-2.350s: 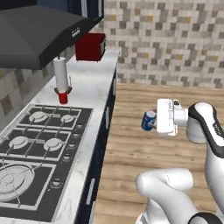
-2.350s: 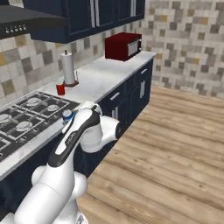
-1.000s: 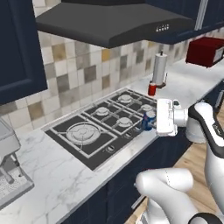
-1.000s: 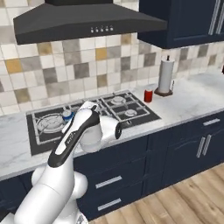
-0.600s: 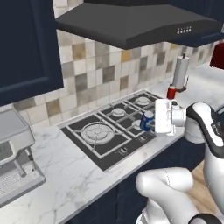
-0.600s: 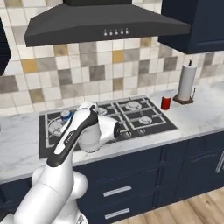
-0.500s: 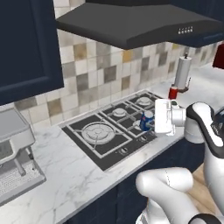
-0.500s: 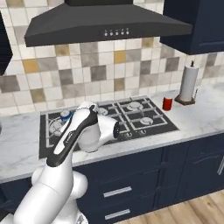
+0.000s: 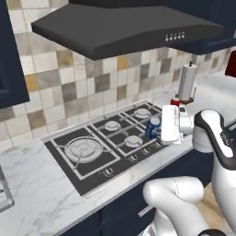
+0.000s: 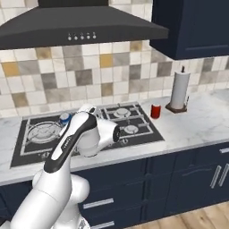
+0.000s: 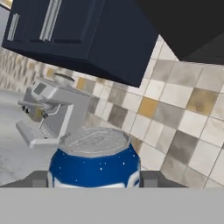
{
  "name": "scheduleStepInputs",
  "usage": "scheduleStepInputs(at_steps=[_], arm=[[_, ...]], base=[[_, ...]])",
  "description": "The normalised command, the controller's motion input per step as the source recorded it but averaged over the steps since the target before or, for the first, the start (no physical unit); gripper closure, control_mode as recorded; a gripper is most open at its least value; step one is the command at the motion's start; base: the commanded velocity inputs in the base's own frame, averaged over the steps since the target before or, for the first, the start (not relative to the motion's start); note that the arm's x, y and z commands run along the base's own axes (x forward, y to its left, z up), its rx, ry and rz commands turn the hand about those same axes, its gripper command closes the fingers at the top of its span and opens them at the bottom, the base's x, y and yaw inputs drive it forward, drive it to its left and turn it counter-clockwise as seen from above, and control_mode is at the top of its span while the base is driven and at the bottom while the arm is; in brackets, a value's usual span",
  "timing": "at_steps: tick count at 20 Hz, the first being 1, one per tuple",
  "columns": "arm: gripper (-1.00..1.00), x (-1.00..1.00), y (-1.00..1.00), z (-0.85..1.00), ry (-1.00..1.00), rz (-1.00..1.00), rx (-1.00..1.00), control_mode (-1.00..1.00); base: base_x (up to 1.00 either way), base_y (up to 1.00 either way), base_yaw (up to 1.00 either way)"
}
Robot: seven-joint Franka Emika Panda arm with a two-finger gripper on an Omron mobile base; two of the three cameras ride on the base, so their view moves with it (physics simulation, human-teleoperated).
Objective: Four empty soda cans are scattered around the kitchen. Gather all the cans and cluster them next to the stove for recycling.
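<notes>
I see the tool (image 9: 159, 130) pinching a blue cylindrical soda can with a silver top (image 9: 153, 127), held above the right part of the black five-burner gas stove (image 9: 108, 142). A red soda can (image 10: 155, 111) stands on the white marble worktop (image 10: 188, 127), right of the stove, near the white paper towel roll (image 10: 179, 90).

blue soda can (image 9: 153, 127) upright above the stove (image 9: 108, 142); red can (image 10: 155, 111) beside it.
</notes>
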Motion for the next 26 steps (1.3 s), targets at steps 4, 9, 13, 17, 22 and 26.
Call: scheduleStepInputs(at_steps=[4,9,13,17,22,26], arm=[[1.0,0.0,0.0,0.0,0.0,0.0,0.0,1.0],[1.0,0.0,0.0,0.0,0.0,0.0,0.0,1.0],[1.0,0.0,0.0,0.0,0.0,0.0,0.0,1.0],[1.0,0.0,0.0,0.0,0.0,0.0,0.0,1.0],[1.0,0.0,0.0,0.0,0.0,0.0,0.0,1.0],[1.0,0.0,0.0,0.0,0.0,0.0,0.0,1.0]], base=[[0.25,-0.78,0.09],[0.26,-0.74,0.09],[0.23,-0.65,0.09],[0.2,-0.6,0.08],[0.06,-0.68,0.06],[0.0,-0.75,0.04]])
